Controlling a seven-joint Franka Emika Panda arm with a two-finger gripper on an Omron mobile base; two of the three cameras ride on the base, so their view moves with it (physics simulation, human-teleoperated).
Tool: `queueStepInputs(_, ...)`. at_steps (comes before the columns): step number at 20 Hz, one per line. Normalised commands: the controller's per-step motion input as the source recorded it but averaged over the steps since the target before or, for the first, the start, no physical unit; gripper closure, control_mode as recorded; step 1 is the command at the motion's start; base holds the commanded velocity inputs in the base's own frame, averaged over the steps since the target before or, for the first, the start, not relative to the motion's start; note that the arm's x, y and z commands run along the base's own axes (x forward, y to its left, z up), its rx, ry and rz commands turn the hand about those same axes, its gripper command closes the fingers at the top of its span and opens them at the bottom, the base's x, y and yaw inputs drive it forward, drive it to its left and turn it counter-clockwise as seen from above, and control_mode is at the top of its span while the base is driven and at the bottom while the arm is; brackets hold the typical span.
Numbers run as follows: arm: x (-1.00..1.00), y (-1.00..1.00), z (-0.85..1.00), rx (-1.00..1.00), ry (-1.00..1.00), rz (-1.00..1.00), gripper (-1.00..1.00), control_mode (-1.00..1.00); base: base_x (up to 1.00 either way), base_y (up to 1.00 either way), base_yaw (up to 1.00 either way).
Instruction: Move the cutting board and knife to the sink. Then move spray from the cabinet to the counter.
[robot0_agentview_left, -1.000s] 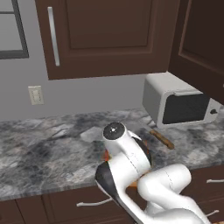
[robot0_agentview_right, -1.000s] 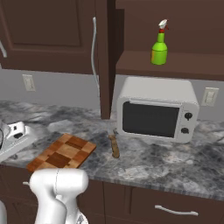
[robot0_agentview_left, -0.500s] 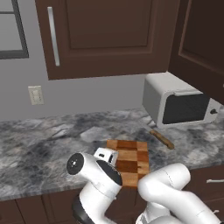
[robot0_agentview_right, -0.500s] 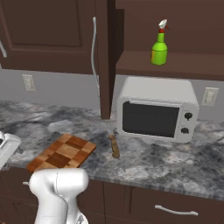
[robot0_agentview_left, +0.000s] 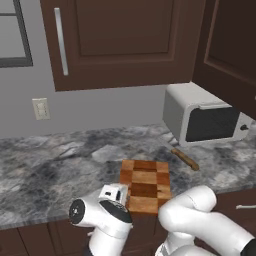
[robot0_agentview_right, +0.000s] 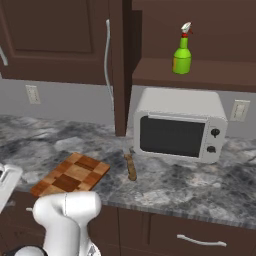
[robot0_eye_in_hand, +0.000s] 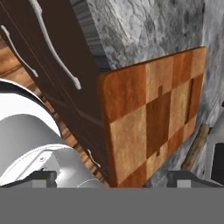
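The checkered cutting board (robot0_agentview_left: 146, 185) (robot0_agentview_right: 71, 174) lies at the counter's (robot0_agentview_left: 50, 170) front edge. In the hand view the cutting board (robot0_eye_in_hand: 153, 118) hangs slightly past that edge. The knife (robot0_agentview_left: 185, 159) (robot0_agentview_right: 131, 167) (robot0_eye_in_hand: 195, 146) lies just right of the board, near the microwave. The green spray (robot0_agentview_right: 182, 52) stands upright on the open cabinet's shelf (robot0_agentview_right: 200, 75). My gripper (robot0_eye_in_hand: 114, 178) is open and holds nothing. It hangs low in front of the counter edge, by the board's front left corner, and my hand (robot0_agentview_left: 114, 192) shows there.
A white microwave (robot0_agentview_left: 205, 120) (robot0_agentview_right: 177, 130) stands at the back right of the counter (robot0_agentview_right: 190, 185). The open cabinet door (robot0_agentview_right: 117, 60) juts out above it. Dark drawers with silver handles (robot0_eye_in_hand: 57, 48) sit under the counter. My own arm (robot0_agentview_left: 195, 220) folds low in front.
My arm has swung down and to the left, from above the counter to in front of its edge. The gripper stayed open. Board, knife and spray have not moved.
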Motion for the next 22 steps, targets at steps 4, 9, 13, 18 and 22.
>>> queueStepInputs(4, 0.07, 0.02, -0.33, 0.0, -0.08, 0.0, -1.0, -1.0, 0.0, 0.0, 0.0)
queueStepInputs(9, 0.09, 0.0, -0.12, 0.0, -0.06, 0.0, -1.0, -1.0, 0.0, 0.0, 0.0)
queueStepInputs(13, 0.18, -0.03, -0.01, 0.0, 0.0, 0.0, -1.0, -1.0, 0.0, 0.0, 0.0)
queueStepInputs(18, 0.34, 0.0, -0.14, 0.0, 0.0, 0.0, -1.0, -1.0, 0.0, 0.0, 0.0)
queueStepInputs(22, 0.17, 0.0, -0.23, 0.0, 0.0, 0.0, -1.0, -1.0, 0.0, 0.0, 0.0)
